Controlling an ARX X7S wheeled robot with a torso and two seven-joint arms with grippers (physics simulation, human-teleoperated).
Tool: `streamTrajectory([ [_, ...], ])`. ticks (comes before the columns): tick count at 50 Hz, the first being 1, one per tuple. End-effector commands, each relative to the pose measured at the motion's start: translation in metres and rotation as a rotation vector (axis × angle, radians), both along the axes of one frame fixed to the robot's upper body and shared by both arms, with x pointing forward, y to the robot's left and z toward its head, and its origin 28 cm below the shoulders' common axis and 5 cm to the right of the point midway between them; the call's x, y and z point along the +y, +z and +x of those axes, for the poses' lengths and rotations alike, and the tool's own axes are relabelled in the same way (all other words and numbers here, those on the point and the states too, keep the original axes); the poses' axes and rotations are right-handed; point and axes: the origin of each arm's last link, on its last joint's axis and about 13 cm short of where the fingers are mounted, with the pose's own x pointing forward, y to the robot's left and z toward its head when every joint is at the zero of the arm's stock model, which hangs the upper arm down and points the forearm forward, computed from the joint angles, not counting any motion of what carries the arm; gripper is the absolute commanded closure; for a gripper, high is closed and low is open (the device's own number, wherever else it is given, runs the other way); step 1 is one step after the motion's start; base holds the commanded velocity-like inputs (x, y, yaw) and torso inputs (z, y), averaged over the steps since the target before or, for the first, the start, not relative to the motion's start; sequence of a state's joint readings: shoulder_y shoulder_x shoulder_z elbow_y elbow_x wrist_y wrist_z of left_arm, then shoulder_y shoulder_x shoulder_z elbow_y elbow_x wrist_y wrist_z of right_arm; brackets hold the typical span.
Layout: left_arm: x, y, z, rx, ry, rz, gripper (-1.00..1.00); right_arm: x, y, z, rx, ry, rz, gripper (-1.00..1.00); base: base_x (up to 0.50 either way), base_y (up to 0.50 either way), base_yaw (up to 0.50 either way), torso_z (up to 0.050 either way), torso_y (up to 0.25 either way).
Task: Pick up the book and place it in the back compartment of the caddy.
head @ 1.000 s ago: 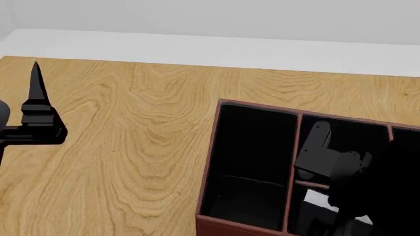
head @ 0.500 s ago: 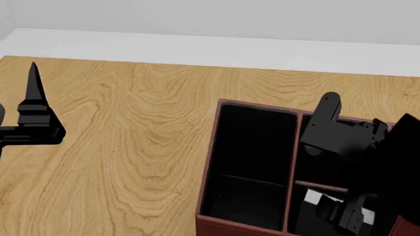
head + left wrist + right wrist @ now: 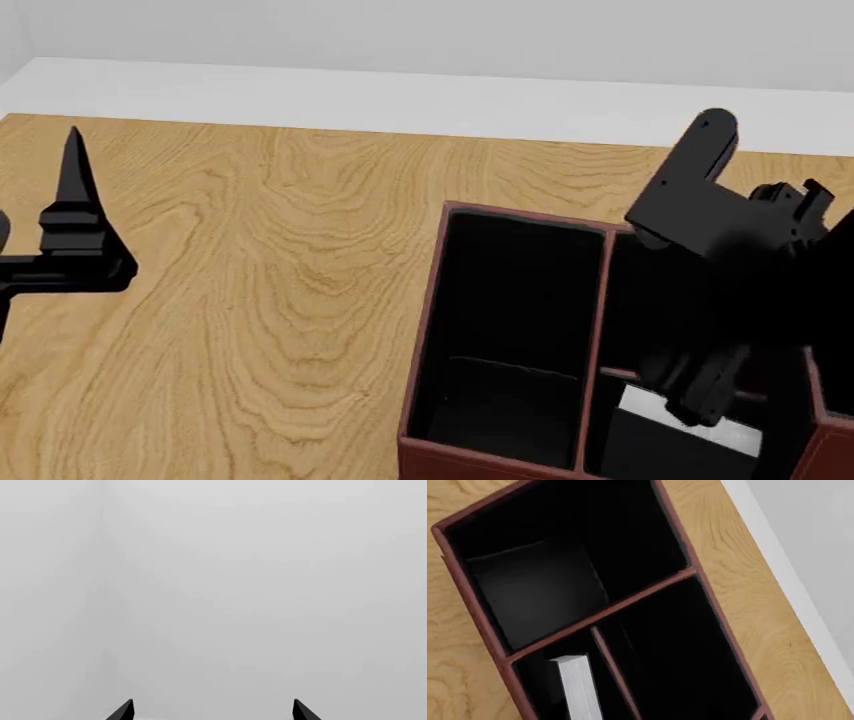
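The book (image 3: 579, 686) stands inside the caddy (image 3: 424, 330), white page edges up, in 1 narrow compartment (whether that is the back one is unclear). The right gripper (image 3: 697, 390) hangs above, grip undeterminable; left gripper (image 3: 212, 711) spread wide, empty.

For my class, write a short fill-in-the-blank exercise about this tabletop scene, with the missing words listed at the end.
1. The book stands inside the ____, its white page edges showing.
2. The caddy rests on a ____ tabletop.
3. The caddy's inside is coloured ____.
4. The left tool holds ____.

Missing words: caddy; wooden; black; nothing
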State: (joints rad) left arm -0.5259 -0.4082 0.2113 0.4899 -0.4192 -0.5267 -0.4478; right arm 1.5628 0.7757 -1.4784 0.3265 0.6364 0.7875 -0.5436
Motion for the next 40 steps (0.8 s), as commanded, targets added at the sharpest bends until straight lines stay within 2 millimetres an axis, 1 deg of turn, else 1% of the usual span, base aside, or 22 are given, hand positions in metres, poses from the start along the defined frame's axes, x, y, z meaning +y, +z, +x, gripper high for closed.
streamTrajectory([
  [1, 0.001, -0.001, 0.003, -0.002, -0.015, -0.005, -1.00, 0.003, 0.010, -0.014, -0.186, -0.063, 0.028, -1.00, 0.00, 0.00, 0.00, 0.000, 0.000],
  [9, 0.002, 0.001, 0.002, -0.003, -0.013, -0.005, -1.00, 0.010, 0.013, -0.021, -0.372, -0.082, 0.051, -1.00, 0.00, 0.00, 0.00, 0.000, 0.000],
  [14, 0.002, 0.002, 0.001, -0.005, -0.013, -0.006, -1.00, 0.014, 0.016, -0.028, -0.439, -0.085, 0.075, -1.00, 0.00, 0.00, 0.00, 0.000, 0.000],
  [16, 0.003, 0.002, 0.000, -0.005, -0.013, -0.006, -1.00, 0.016, 0.016, -0.032, -0.462, -0.094, 0.068, -1.00, 0.00, 0.00, 0.00, 0.000, 0.000],
  [23, 0.004, 0.002, -0.001, -0.005, -0.013, -0.004, -1.00, 0.022, 0.018, -0.047, -0.623, -0.160, 0.091, -1.00, 0.00, 0.00, 0.00, 0.000, 0.000],
  [26, 0.004, 0.000, -0.001, -0.003, -0.012, -0.004, -1.00, 0.026, 0.017, -0.053, -0.650, -0.159, 0.096, -1.00, 0.00, 0.00, 0.00, 0.000, 0.000],
  [27, 0.004, 0.000, -0.001, -0.002, -0.012, -0.005, -1.00, 0.027, 0.016, -0.054, -0.673, -0.191, 0.075, -1.00, 0.00, 0.00, 0.00, 0.000, 0.000],
  [33, 0.006, -0.002, 0.000, 0.001, -0.007, -0.009, -1.00, 0.032, 0.016, -0.064, -0.730, -0.201, 0.103, -1.00, 0.00, 0.00, 0.00, 0.000, 0.000],
  [40, 0.007, -0.004, 0.002, -0.001, -0.009, -0.013, -1.00, 0.039, 0.010, -0.075, -0.785, -0.213, 0.114, -1.00, 0.00, 0.00, 0.00, 0.000, 0.000],
])
